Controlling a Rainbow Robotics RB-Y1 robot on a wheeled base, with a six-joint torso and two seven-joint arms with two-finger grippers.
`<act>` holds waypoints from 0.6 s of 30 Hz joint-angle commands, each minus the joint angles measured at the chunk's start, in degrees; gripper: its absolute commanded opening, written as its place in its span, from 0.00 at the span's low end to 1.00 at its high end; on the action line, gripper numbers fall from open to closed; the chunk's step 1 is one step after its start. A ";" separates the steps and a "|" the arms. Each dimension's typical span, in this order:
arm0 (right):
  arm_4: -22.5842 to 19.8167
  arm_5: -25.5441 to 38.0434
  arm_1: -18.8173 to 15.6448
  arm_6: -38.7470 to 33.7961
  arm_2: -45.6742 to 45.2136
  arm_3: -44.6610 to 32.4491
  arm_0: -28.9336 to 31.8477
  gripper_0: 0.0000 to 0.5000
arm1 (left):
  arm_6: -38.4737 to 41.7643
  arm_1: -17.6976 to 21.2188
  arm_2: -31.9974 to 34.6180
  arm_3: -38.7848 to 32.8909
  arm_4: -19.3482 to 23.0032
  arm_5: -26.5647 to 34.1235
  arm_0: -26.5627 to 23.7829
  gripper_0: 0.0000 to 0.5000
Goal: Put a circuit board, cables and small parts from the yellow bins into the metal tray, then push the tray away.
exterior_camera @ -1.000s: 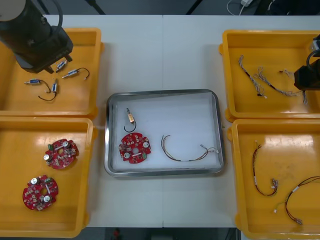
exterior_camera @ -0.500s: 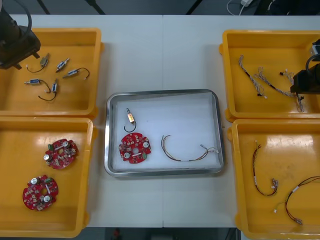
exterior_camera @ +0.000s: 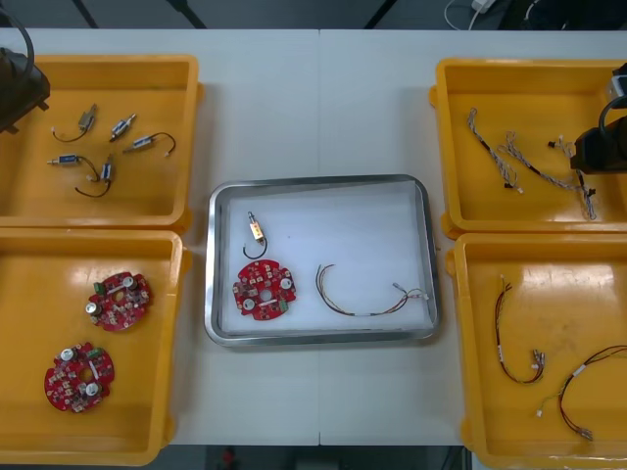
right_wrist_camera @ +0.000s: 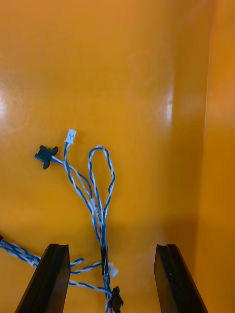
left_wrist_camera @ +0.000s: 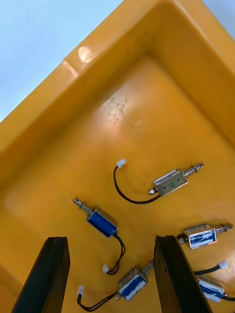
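My right claw hangs over the far yellow bin on my right side. Its fingers stand apart with nothing clamped. In the right wrist view, the twisted blue and white cable lies flat on the bin floor, directly under that claw. Its doubled strand starts between my fingers and runs straight out ahead of them. The long axis therefore crosses the line along which the fingers close, which I judge to be the right lie for a pinch. The strand sits closer to the finger away from the bin's wall, so I would shift a little that way before coming down.

My left claw waits at the outer edge of the far bin on my left, fingers also apart, with small metal parts on the floor beyond them.

The metal tray sits mid-worktop between the bins. It already holds a circuit board, one small part and a red and yellow cable. The blue and white cable is nearer my right arm, so the fetch falls to it.
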 commanded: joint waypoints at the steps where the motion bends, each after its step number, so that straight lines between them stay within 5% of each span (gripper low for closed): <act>1: 1.65 -1.07 -1.86 1.56 1.19 -1.41 -1.34 1.00 | 1.86 3.06 1.74 0.82 0.11 -0.79 -2.75 1.00; 8: 1.30 -7.05 -1.33 2.26 3.91 4.57 -2.66 1.00 | 10.38 2.53 1.39 2.05 1.43 -3.25 -2.75 1.00; 18: 0.33 -5.29 -0.10 2.26 4.00 4.92 -2.74 1.00 | 19.61 0.95 -1.42 4.60 0.55 -8.17 -2.75 1.00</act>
